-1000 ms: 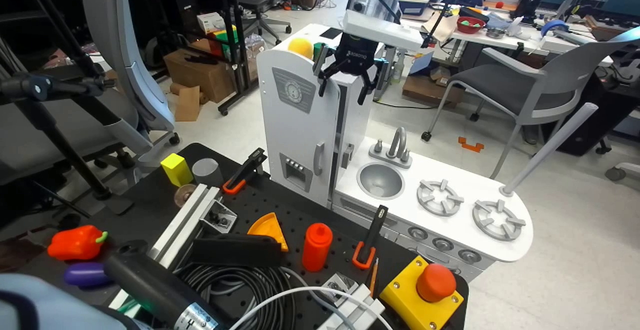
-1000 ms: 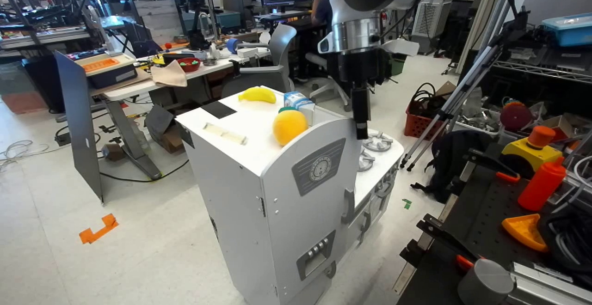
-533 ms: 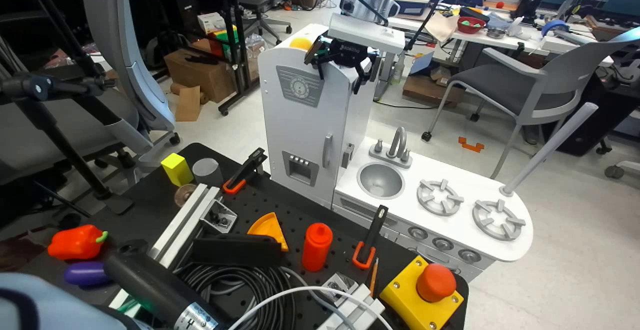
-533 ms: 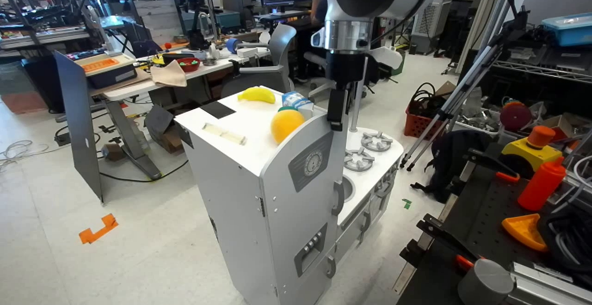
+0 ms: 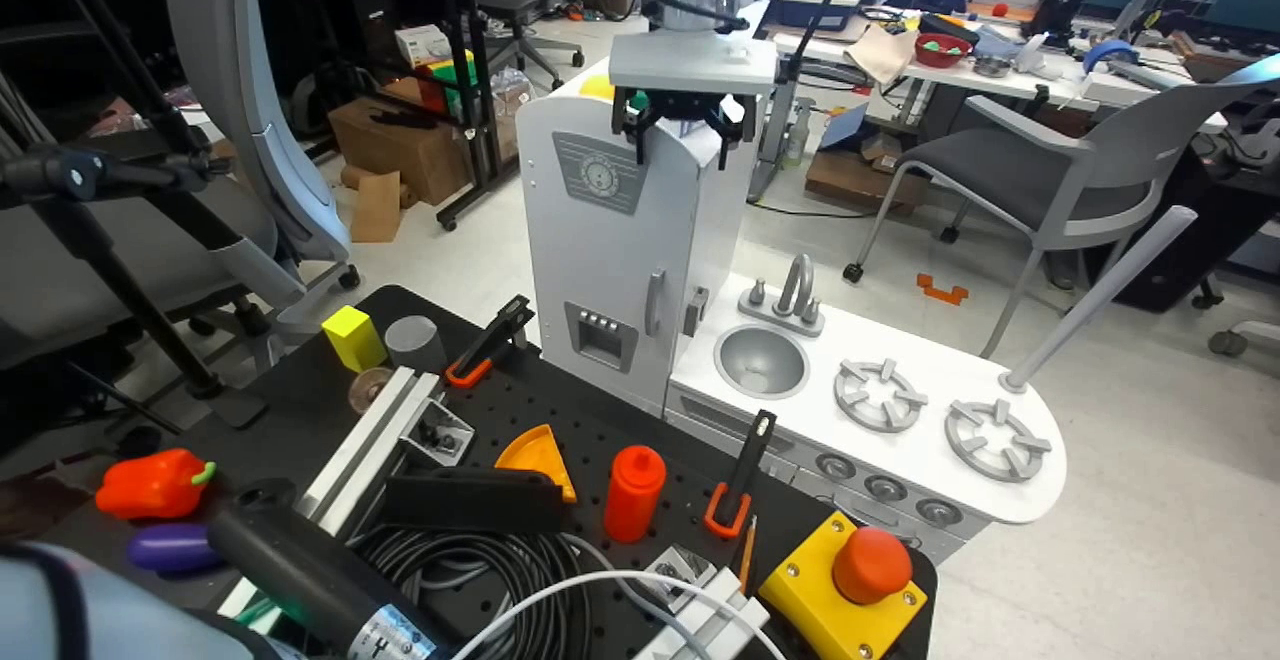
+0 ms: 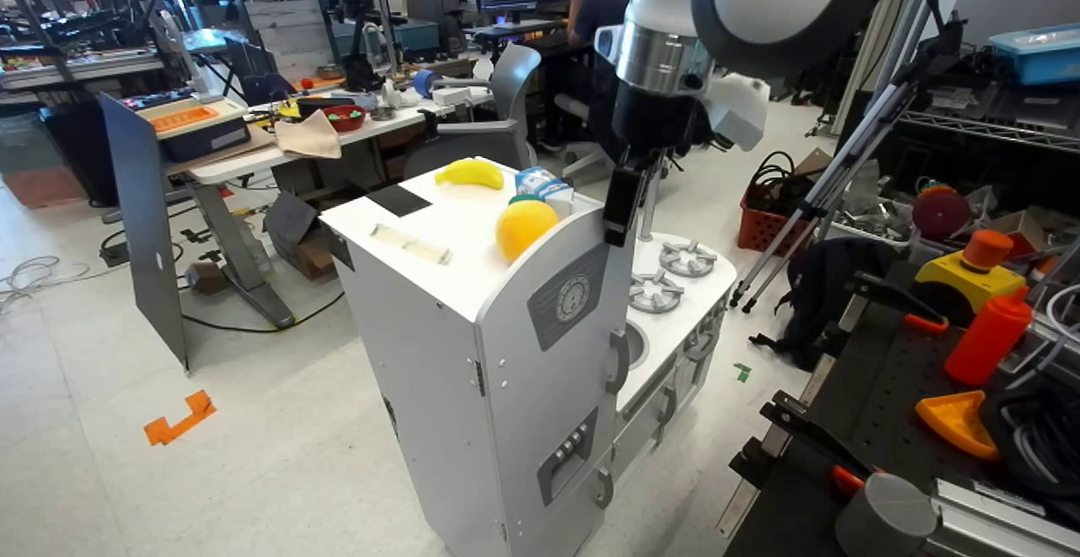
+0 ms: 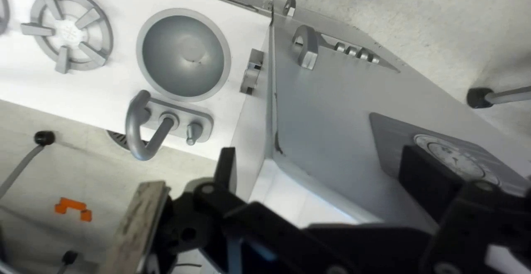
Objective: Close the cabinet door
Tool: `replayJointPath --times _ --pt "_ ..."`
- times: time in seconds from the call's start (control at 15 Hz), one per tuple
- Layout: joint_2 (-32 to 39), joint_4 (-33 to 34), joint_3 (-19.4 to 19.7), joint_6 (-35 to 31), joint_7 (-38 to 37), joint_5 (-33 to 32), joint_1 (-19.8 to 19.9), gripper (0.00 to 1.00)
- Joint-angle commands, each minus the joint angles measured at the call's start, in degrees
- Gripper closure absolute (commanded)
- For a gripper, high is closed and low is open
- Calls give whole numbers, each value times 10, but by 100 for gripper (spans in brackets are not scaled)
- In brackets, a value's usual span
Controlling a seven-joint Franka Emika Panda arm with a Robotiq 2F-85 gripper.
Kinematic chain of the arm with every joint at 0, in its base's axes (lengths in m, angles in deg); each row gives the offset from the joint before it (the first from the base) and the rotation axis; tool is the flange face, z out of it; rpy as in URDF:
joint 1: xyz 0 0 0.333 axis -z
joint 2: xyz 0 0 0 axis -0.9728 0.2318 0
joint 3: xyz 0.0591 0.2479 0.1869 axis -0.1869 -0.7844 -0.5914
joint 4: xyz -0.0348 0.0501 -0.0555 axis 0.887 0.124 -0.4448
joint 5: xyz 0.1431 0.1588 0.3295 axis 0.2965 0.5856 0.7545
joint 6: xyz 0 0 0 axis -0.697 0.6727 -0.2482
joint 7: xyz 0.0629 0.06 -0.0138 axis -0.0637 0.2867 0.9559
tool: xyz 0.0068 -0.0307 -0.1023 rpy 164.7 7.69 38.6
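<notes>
The cabinet door is a tall, flat, light-grey panel with a dial plate and a grey handle. It lies against the toy kitchen's tall unit, with no open gap showing in either exterior view. In the wrist view the door meets the unit's side along a thin seam. My gripper is at the door's upper corner on the handle side. It also shows in the other exterior angle and in the wrist view. Its fingers are wide apart with nothing held. I cannot tell whether a finger touches the door.
An orange ball, a yellow banana and a carton are on top of the unit. The sink and burners stand beside it. A black pegboard table with clamps is in front.
A second ago a dark gap showed at the door's handle edge; the door has swung in and the gap is gone. My gripper moved with it, then turned and shifted slightly.
</notes>
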Motion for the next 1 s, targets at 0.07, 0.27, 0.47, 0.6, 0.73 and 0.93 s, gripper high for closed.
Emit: replayJointPath --times 0.07,0.27,0.47,0.6,0.73,0.93 --pt "-157 -144 85 -62 -180 -128 -69 0" --pt "-243 -200 95 -43 -252 -203 -69 0" --pt "-308 -236 88 -7 -262 -215 -56 0" --pt "-309 -219 79 44 -289 -236 -48 0" --pt "-304 -224 44 23 -257 -200 -16 0" --pt "-306 -224 44 29 -262 -202 -15 0"
